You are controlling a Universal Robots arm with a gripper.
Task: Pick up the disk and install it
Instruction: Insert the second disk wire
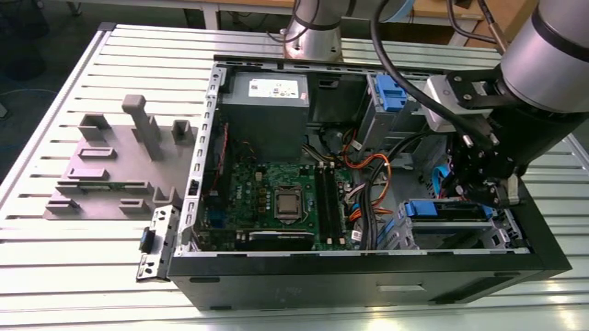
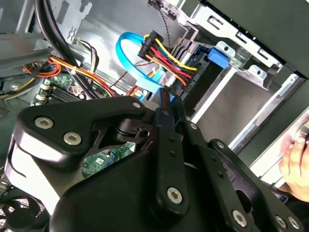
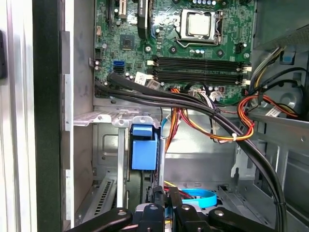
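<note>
Exterior view: disk (image 1: 445,209) seated in computer case (image 1: 368,265) bay.

The gripper (image 2: 169,104) is matt black metal with bright steel screw heads, and the arm (image 1: 561,48) above it has a smooth, satin silver shell. The computer case (image 1: 368,272) is black painted sheet metal outside and bare, dull grey steel inside, around a glossy green motherboard (image 3: 193,43). The blue latch (image 3: 144,150) looks like smooth plastic; the table (image 1: 65,276) is ribbed pale aluminium.
</note>
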